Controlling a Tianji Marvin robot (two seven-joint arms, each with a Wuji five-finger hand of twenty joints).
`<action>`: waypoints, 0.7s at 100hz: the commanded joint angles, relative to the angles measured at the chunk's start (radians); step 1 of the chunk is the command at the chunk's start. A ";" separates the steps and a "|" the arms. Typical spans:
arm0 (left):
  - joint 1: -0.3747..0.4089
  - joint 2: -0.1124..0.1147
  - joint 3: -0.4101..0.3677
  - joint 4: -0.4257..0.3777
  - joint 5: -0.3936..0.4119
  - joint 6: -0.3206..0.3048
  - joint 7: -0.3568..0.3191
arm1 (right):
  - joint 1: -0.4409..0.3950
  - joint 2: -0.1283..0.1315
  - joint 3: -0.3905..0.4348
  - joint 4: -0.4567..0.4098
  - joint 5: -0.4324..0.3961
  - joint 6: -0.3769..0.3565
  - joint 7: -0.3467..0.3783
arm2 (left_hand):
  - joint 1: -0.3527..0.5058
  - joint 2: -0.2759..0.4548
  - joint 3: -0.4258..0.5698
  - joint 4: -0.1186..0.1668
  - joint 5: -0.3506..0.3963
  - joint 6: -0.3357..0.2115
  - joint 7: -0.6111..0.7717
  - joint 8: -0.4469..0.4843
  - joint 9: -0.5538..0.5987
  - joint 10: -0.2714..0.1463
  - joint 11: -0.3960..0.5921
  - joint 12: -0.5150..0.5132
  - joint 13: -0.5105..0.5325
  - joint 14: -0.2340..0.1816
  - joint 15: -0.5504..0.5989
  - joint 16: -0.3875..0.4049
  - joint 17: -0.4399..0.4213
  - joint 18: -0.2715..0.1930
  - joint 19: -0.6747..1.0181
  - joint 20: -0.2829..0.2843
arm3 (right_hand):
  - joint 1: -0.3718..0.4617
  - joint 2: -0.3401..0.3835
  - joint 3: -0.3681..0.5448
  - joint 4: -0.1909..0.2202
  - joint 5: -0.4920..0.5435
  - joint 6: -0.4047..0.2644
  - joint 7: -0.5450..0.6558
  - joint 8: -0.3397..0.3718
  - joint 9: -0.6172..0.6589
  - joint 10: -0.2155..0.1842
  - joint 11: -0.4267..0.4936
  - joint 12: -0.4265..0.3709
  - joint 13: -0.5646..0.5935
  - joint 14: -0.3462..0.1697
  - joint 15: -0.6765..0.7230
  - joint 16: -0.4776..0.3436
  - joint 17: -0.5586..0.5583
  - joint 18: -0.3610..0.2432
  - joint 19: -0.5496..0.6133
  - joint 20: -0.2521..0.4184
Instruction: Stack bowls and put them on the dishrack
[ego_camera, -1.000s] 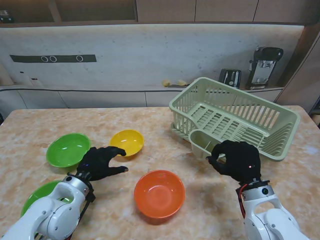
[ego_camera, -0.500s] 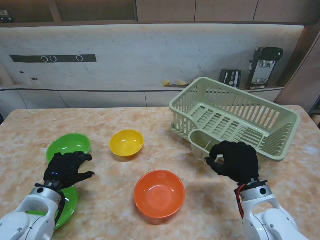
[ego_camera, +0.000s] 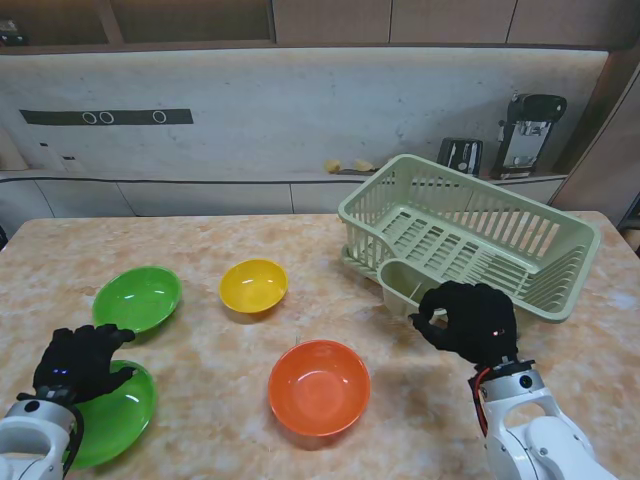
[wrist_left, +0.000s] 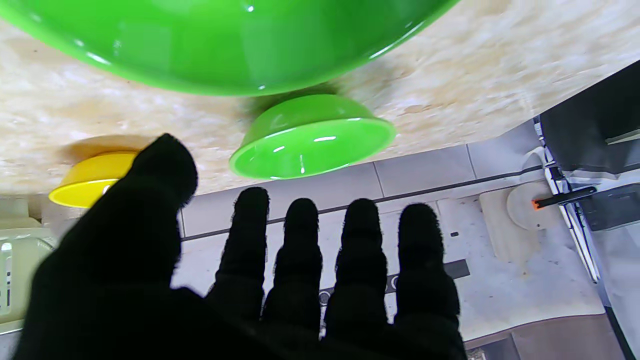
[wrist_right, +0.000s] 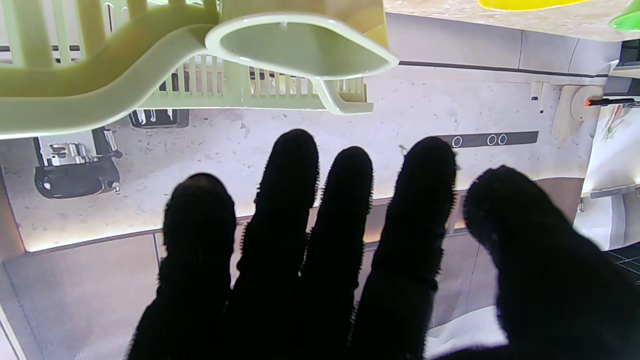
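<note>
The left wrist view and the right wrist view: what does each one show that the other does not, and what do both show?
Only the left wrist view shows the left hand, open, and the near green bowl filling the frame.

Only the right wrist view shows the right hand, partly closed, and the dishrack with its cutlery cup.

Both show the yellow bowl and the far green bowl, which the right wrist catches only at its edge.

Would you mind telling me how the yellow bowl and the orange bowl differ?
The yellow bowl looks smaller than the orange bowl. The yellow one sits farther from me, near the green bowls; the orange one sits nearer, between both hands. Both stand upright, empty and unstacked on the table.
</note>
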 joint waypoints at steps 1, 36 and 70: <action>0.024 -0.003 -0.015 0.007 -0.008 0.008 -0.010 | -0.008 -0.004 -0.003 -0.007 -0.003 0.002 0.013 | -0.022 -0.034 0.033 0.000 -0.029 0.031 -0.025 -0.018 -0.058 0.013 -0.020 -0.024 -0.032 -0.011 -0.016 -0.013 -0.021 -0.014 -0.025 -0.013 | -0.018 0.029 -0.003 0.018 -0.003 -0.015 0.006 -0.007 0.008 0.002 -0.003 -0.013 -0.015 0.000 -0.007 -0.016 -0.009 0.003 0.003 0.001; 0.059 -0.005 -0.062 0.028 0.014 0.041 -0.036 | -0.008 -0.004 -0.004 -0.008 -0.002 0.002 0.019 | -0.069 -0.066 0.068 -0.002 -0.072 0.077 -0.070 -0.037 -0.108 0.035 -0.045 -0.041 -0.064 -0.009 -0.036 -0.031 -0.027 -0.021 -0.059 -0.027 | -0.019 0.030 -0.003 0.018 -0.004 -0.014 0.006 -0.007 0.007 0.004 -0.003 -0.013 -0.015 0.000 -0.007 -0.016 -0.009 0.003 0.003 0.001; -0.015 0.004 -0.033 0.102 0.017 0.089 -0.082 | -0.006 -0.003 -0.007 -0.010 -0.002 0.000 0.027 | -0.123 -0.060 0.056 -0.010 -0.094 0.168 -0.140 -0.074 -0.144 0.108 -0.066 -0.081 -0.083 0.014 -0.038 -0.058 -0.017 -0.031 -0.046 -0.019 | -0.018 0.030 -0.003 0.018 -0.004 -0.014 0.005 -0.007 0.008 -0.001 -0.003 -0.013 -0.015 0.000 -0.008 -0.016 -0.009 0.003 0.003 0.001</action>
